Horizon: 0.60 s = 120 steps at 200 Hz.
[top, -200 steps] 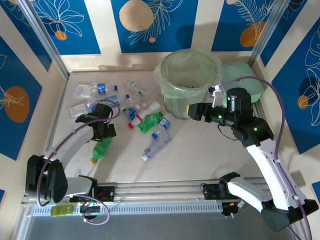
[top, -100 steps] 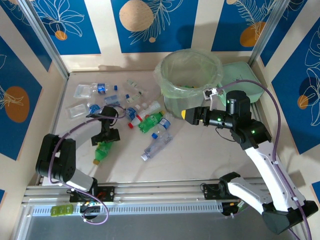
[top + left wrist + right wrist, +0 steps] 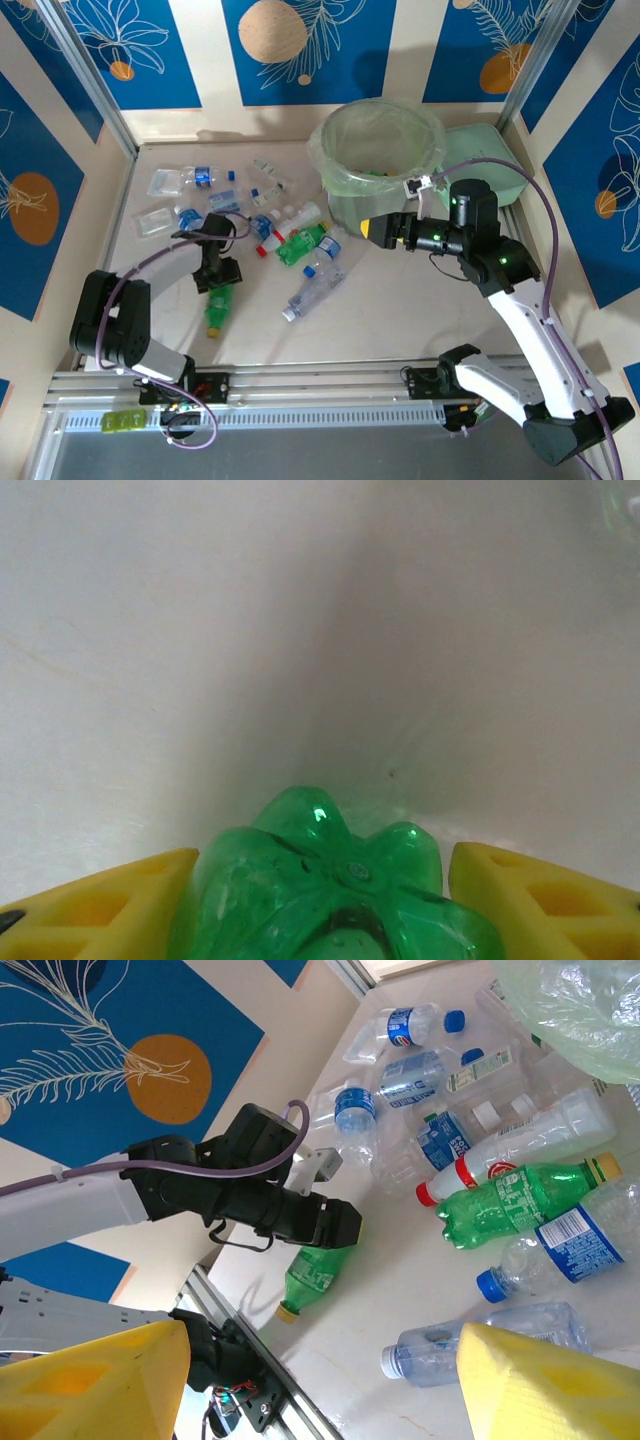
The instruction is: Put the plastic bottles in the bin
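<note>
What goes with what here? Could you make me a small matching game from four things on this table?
1 green bottle apart from the pile
2 bin
3 white bottle with red cap
4 square lid

A lined with a clear bag
B between the left fingers
C flat, in the far right corner
D lying in the pile of bottles

Pairs: 1-B, 2-A, 3-D, 4-C
</note>
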Tool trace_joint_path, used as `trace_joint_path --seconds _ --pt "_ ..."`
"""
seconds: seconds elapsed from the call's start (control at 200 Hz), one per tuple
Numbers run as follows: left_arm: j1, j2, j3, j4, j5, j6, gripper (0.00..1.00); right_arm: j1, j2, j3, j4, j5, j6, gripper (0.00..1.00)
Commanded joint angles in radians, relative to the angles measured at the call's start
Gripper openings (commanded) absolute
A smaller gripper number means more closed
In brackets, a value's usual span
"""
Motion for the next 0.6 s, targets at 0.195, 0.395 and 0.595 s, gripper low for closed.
trace_joint_path --seconds 0.195,0.395,0.595 --pt "-0.040 -0.004 0.009 0.011 0.179 0.016 0.94 0.030 0.027 -0.015 -0.018 0.042 -0.020 0.71" --pt "-0.108 -0.022 0.031 -0.112 0.065 0.066 0.99 0.067 0.046 0.009 -0.064 0.121 -0.062 0.71" --pt "-0.210 -0.021 0.063 -0.175 -0.050 0.121 0.90 0.084 0.067 0.009 -0.062 0.137 -0.058 0.71"
